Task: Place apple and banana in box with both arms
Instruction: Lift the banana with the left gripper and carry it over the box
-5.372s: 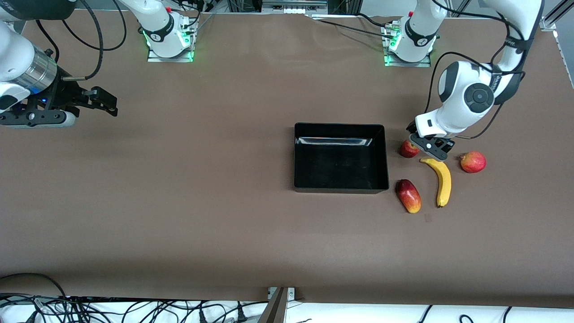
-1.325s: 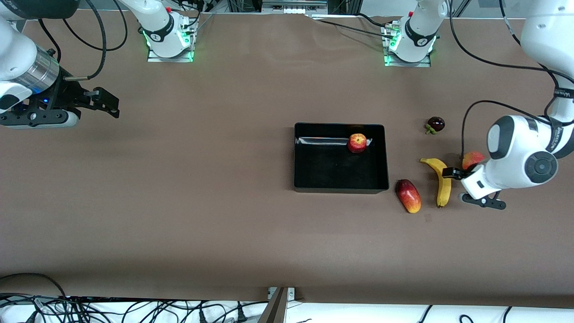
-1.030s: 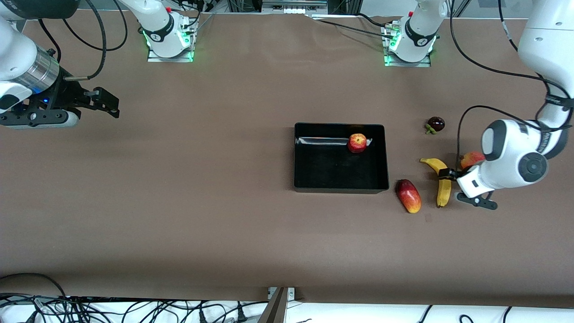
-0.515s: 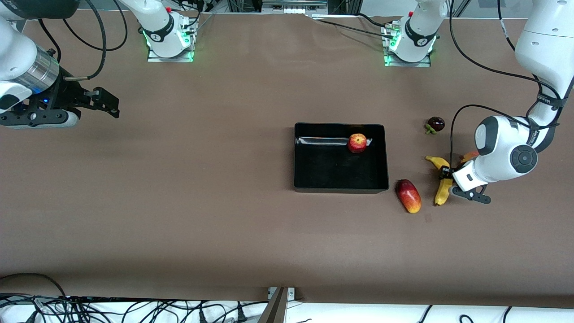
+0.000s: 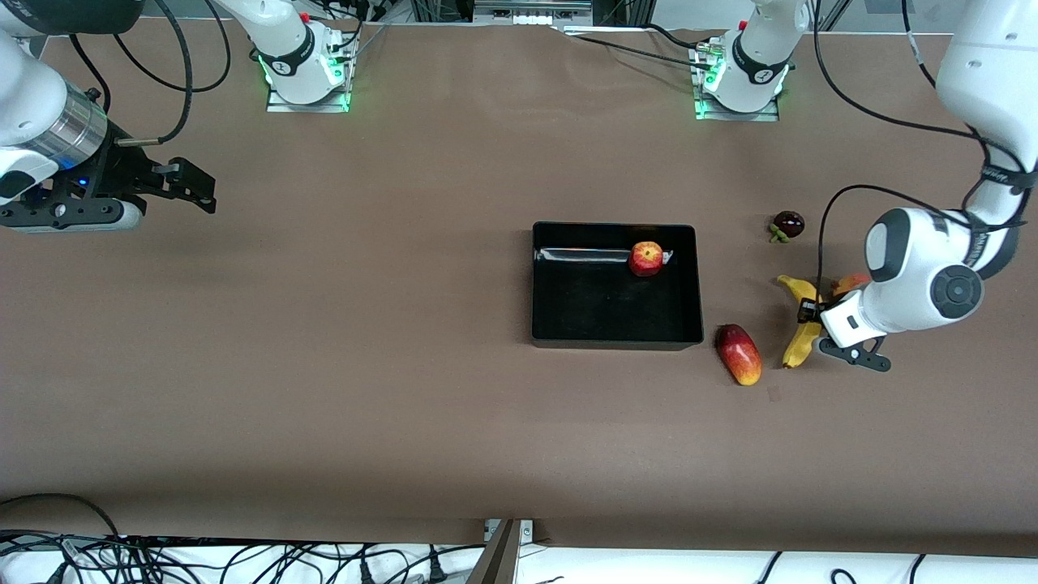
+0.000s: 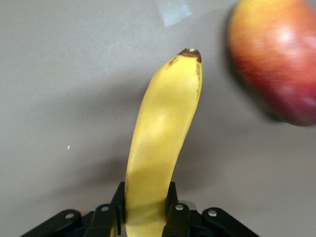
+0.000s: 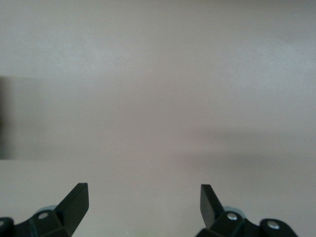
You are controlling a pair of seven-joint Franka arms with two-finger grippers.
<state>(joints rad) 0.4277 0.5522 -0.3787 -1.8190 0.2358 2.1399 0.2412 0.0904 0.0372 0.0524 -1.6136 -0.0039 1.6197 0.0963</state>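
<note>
The yellow banana [image 5: 797, 349] sits low over the table beside the box, and my left gripper [image 5: 808, 311] is shut on its middle. In the left wrist view the banana [image 6: 163, 138] runs out from between the black fingers [image 6: 176, 207] of the left gripper [image 6: 145, 197]. I cannot tell whether the banana still touches the table. The small red apple [image 5: 645, 258] lies inside the black box [image 5: 600, 308], against the wall nearest the robots' bases. My right gripper [image 5: 195, 185] waits at the right arm's end of the table, and that right gripper [image 7: 143, 197] stands open over bare table.
An elongated red-yellow fruit [image 5: 739, 354] lies between the box's corner and the banana, and it shows close by [image 6: 276, 59] in the left wrist view. A red-orange round fruit [image 5: 850, 284] is partly hidden by the left arm. A dark purple fruit [image 5: 787, 224] lies closer to the bases.
The left gripper has shut on the banana. The banana has turned a little, its upper end swinging toward the left arm's end. The right arm has not moved.
</note>
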